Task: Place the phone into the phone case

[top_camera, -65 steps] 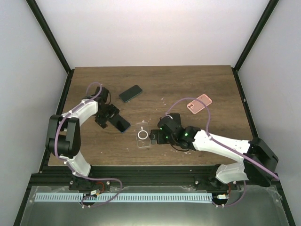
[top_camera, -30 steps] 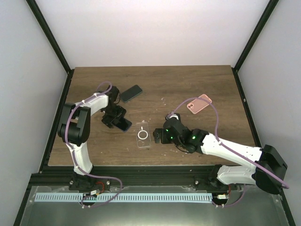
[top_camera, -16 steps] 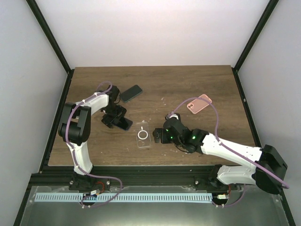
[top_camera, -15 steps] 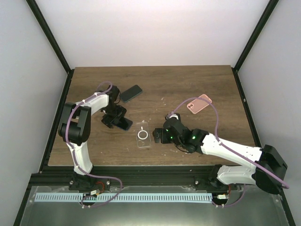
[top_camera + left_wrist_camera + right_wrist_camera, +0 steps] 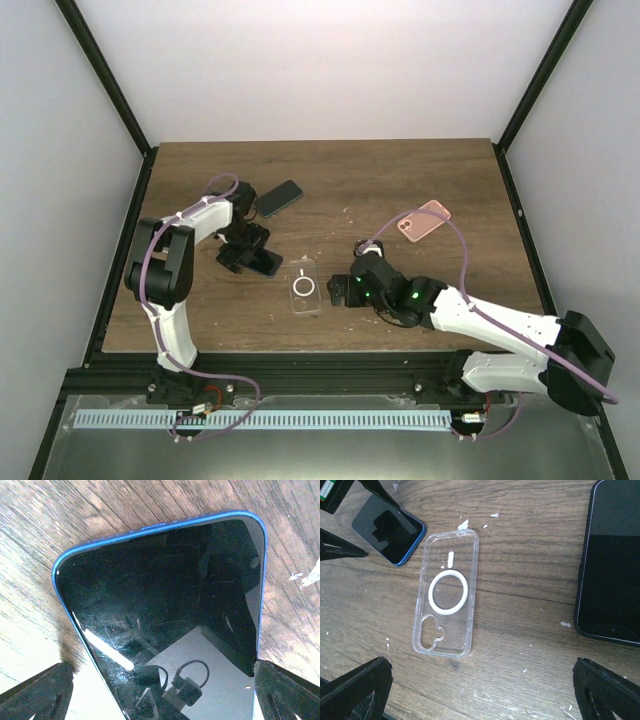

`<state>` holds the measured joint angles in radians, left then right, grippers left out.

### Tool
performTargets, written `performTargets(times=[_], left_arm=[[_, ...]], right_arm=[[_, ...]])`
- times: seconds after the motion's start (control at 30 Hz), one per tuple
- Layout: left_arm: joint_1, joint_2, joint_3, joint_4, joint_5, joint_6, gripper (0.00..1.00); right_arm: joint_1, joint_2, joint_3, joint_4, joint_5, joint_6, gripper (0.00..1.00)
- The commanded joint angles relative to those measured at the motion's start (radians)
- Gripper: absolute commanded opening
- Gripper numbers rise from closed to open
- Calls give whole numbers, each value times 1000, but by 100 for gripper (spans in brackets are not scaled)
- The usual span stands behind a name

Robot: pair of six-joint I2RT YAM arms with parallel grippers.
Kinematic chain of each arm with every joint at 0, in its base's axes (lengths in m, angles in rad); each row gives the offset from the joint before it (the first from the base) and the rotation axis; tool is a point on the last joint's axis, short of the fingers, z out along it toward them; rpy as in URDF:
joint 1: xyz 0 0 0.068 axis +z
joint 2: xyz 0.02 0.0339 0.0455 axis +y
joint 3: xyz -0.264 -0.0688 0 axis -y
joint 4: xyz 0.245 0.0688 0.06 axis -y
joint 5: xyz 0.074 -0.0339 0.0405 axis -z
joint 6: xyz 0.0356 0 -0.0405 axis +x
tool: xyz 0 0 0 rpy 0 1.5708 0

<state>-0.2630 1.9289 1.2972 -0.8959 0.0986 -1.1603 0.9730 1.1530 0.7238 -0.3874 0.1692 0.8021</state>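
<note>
Left gripper (image 5: 162, 666) stands spread, its fingers flanking the blue-edged phone (image 5: 160, 590), which lies flat between the left edge and the middle of the table (image 5: 400, 180). Right gripper (image 5: 481, 662) gapes wide, holding nothing, just right of the clear phone case (image 5: 445, 592) toward the near edge.

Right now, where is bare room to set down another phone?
Bare: the far strip between the dark phone and the pink phone case, and the near edge of the table by the clear case. Crowded: the middle, where the left gripper, blue phone, clear case and right gripper sit close.
</note>
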Motion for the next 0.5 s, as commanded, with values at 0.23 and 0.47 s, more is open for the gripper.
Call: performTargets(times=[0.23,0.47], left_arm=[[-37,-53,16,2,1,-69,98],[-38,-17,26,-6,-1,-82,98]], right_arm=[[6,-38,-14,14,38,4,100],[6,-56,-14,0,45,-1,100]])
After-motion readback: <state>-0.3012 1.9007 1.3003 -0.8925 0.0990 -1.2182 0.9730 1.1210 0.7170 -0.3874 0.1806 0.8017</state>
